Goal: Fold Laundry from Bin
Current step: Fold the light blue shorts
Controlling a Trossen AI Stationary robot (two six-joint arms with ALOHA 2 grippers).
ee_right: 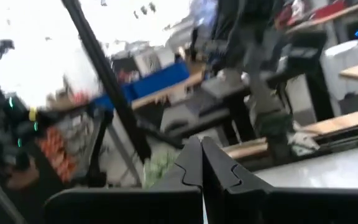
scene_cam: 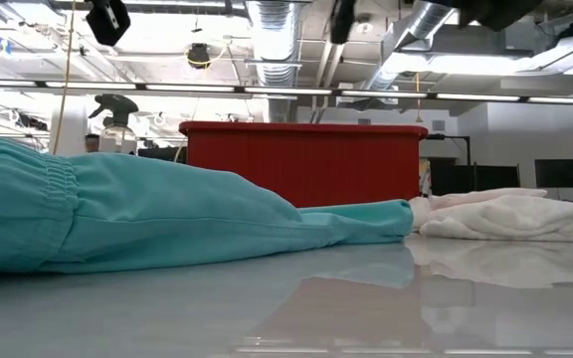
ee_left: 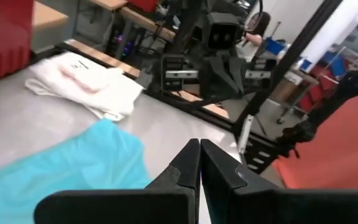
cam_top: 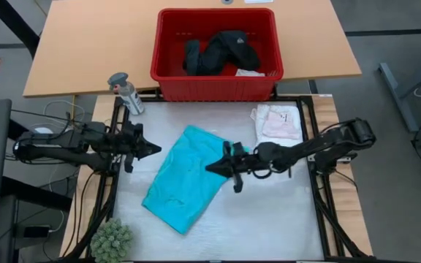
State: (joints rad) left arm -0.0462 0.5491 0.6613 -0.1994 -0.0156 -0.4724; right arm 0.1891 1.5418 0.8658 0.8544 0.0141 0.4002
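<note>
The turquoise garment (cam_top: 187, 179) lies spread flat and slantwise on the white table top; it also shows in the low view (scene_cam: 117, 214). A folded white and pale pink piece (cam_top: 278, 123) lies at the far right of the table. The red bin (cam_top: 218, 88) stands beyond the far edge, holding black clothing (cam_top: 218, 51) and a small white piece (cam_top: 248, 71). My left gripper (cam_top: 154, 150) is shut, level, just left of the garment. My right gripper (cam_top: 210, 168) is shut and hovers over the garment's middle, pointing toward the table's left.
A spray bottle (cam_top: 126, 91) stands at the far left corner by the bin. A green spiky ball (cam_top: 112, 239) sits at the near left corner. The black frame rails (cam_top: 320, 197) run along the table's sides. Bare table top lies near the front edge, right of the garment.
</note>
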